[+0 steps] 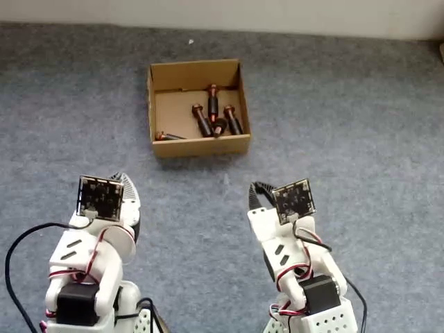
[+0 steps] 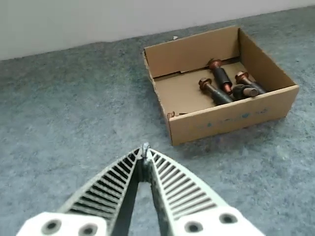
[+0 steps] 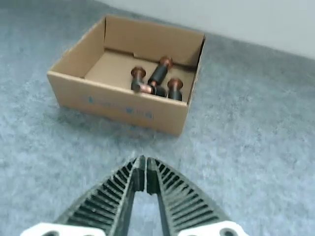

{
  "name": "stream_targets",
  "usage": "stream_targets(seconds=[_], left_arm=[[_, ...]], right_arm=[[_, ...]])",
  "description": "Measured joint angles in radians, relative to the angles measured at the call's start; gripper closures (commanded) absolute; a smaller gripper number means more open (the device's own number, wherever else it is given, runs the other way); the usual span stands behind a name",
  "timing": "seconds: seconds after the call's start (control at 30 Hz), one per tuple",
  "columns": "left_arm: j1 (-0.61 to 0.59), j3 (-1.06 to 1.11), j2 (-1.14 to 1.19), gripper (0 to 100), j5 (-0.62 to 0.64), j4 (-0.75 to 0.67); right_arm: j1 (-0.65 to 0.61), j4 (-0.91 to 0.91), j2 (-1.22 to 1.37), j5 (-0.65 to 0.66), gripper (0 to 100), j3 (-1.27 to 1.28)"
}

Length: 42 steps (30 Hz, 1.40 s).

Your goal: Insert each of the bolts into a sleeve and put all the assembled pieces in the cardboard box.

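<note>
High view: the cardboard box (image 1: 201, 146) sits on the grey carpet (image 1: 361, 125) ahead of the 2 arms, roughly between them and well apart from both.
Contents: I count 5 sleeved bolts (image 1: 213, 103) on the box floor. 4 are bunched in its right half as this view has it, touching or overlapping. The lone piece (image 1: 168, 137) lies along the near wall by the left corner.
Left gripper (image 2: 144, 152): fingers pressed together with nothing between them, over bare carpet short of the box.
Right gripper (image 3: 142, 164): likewise pressed together and empty, over carpet with the box ahead.
Progress: to my eye the job looks done. Every bolt I can find wears its sleeve and lies in the box.
Step in hand: I judge it to be a rest pose and a final check.
Doing it well: hold both arms back where they are, so no finger clips a cardboard wall and shifts the box. Check the count against the 5 expected. Look hard at the piece seen end-on in the bunch, since I cannot tell from here whether its bolt is fully seated.
</note>
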Motion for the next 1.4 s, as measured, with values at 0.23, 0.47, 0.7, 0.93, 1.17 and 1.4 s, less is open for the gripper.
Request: stream_targets(seconds=[0.23, 0.47, 0.7, 0.93, 1.17, 1.4], left_arm=[[-0.049, 0.169, 0.000, 99, -0.023, -0.008], [-0.051, 0.364, 0.000, 99, -0.084, -0.115], [-0.049, 0.370, 0.000, 99, -0.084, -0.104], [-0.031, 0.370, 0.000, 99, -0.084, 0.054], [-0.029, 0.370, 0.000, 99, -0.084, 0.201], [-0.029, 0.370, 0.000, 99, -0.084, 0.224]], right_arm=[[0.000, 0.123, -0.002, 0.000, 99.4, 0.011], [0.000, 0.143, 0.000, 0.000, 99.4, 0.104], [0.000, 0.207, 0.000, 0.000, 99.4, 0.104], [0.000, 0.384, 0.000, 0.000, 99.4, 0.104], [0.000, 0.440, 0.000, 0.000, 99.4, 0.104], [0.000, 0.440, 0.000, 0.000, 99.4, 0.104]])
